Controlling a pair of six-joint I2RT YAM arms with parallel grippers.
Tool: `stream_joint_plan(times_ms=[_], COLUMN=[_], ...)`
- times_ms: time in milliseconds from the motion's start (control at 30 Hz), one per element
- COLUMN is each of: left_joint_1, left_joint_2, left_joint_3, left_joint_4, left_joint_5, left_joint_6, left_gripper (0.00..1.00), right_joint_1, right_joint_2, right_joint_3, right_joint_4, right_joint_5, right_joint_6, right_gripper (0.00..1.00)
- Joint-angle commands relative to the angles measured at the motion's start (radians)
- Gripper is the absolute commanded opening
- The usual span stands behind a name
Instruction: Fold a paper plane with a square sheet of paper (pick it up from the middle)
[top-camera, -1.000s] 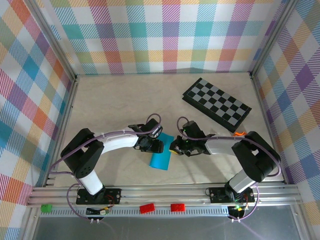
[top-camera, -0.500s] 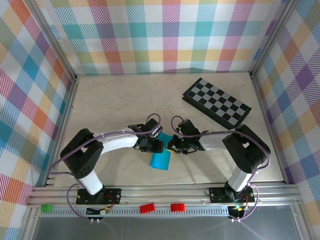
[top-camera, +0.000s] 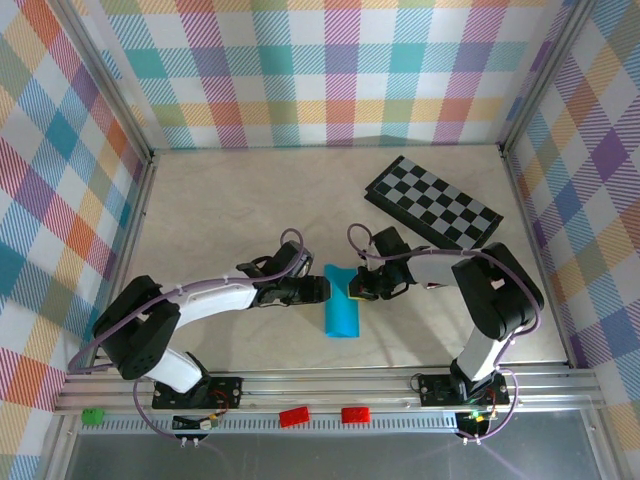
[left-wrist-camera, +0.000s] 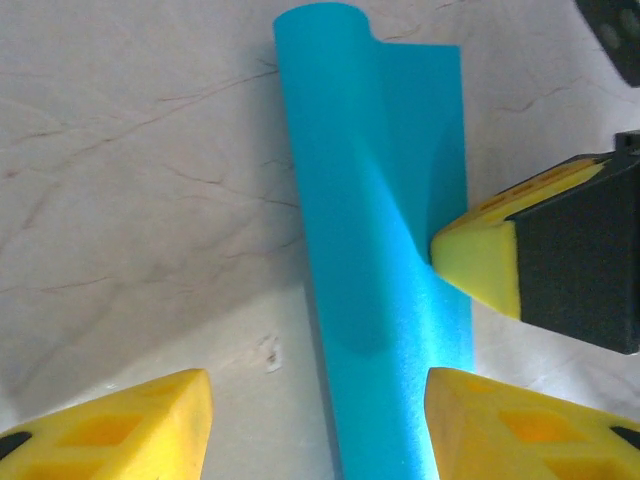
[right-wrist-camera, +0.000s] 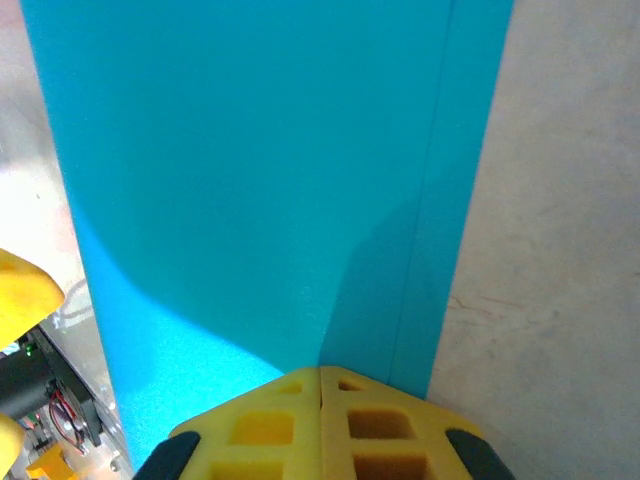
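Walls (top-camera: 330, 70) of pastel plaid close 3 sides of a pale marbled counter (top-camera: 220, 210). A checkered board (top-camera: 433, 208) lies at 2 o'clock. The square sheet of paper (top-camera: 341, 305), folded, sits toward 6 o'clock. The right tool (top-camera: 352, 292) presses down on its 3 o'clock edge, and the left tool (top-camera: 322, 290) stands half-wide at 9 o'clock, empty.

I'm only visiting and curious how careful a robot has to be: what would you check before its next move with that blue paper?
1. Right fingers pressed down on the square sheet of paper: ok.
2. Left fingers open, with the paper lying between them: ok.
3. Fold pressed flat: not ok, the paper curls over in a rounded roll.
4. Paper edges lined up under the roll: cannot tell.
5. Checkered board lying apart from the paper and both arms: ok.
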Motion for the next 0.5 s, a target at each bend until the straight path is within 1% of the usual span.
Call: stream_joint_plan(times_ms=[0, 167, 233, 467], left_joint_1=[0.012, 0.011, 0.012, 0.011], left_joint_2=[0.029, 0.096, 0.111, 0.133], left_joint_3=[-0.013, 0.004, 0.001, -0.002], left_joint_4=[0.142, 0.184, 0.192, 0.185], left_joint_5=[0.072, 0.125, 0.124, 0.116], left_joint_6=[-0.07, -0.101, -0.112, -0.118], left_gripper=[0.58, 0.55, 0.53, 0.52], right_joint_1=[-0.011, -0.02, -0.025, -0.031], right_joint_2=[0.022, 0.014, 0.012, 0.009], right_joint_3=[-0.005, -0.027, -0.036, -0.057], right_joint_4=[-0.097, -0.071, -0.059, -0.02], right_joint_5=[0.003, -0.005, -0.004, -0.012], right_joint_6=[-0.07, -0.046, -0.034, 0.003], right_gripper=[0.05, 0.05, 0.05, 0.05])
